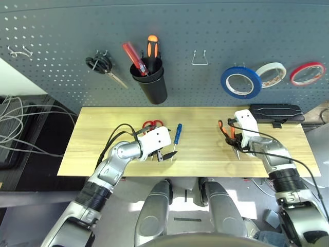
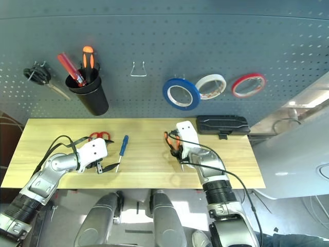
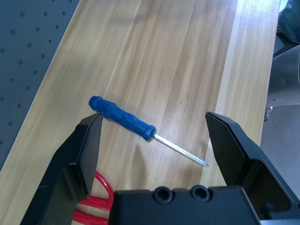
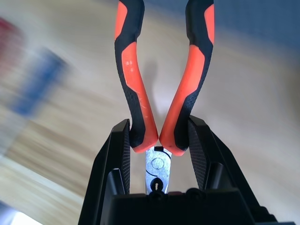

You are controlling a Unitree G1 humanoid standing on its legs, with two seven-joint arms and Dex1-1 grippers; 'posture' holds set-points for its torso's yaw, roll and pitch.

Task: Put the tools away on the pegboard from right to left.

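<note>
The right gripper (image 4: 157, 154) has its black fingers (image 4: 117, 154) pinched on the pliers (image 4: 159, 79), one finger against each handle just above the pivot. The handles are moulded orange with black rubbery grip panels, curving outward and away from the fingers in a narrow V; the steel head and its round rivet sit between the fingers, toward the wrist. In the head view the pliers (image 1: 230, 135) hang at the fingers over the right part of the tabletop (image 1: 205, 154), pale wood with a straight lengthwise grain.

The left gripper (image 3: 152, 140) has its fingers spread wide, nothing between them. Just beyond them lies the small screwdriver (image 3: 123, 118): a ribbed blue plastic handle and a thin bright metal shaft, flat on the wood. Beside the fingers, close to the wrist, the red loops of the scissors (image 3: 96, 201) show, glossy and rounded.

Farther out stands the pegboard (image 1: 61, 46), dark grey-blue, perforated in even rows. The blue tape roll (image 1: 241, 82) hangs on it, a flat ring.
</note>
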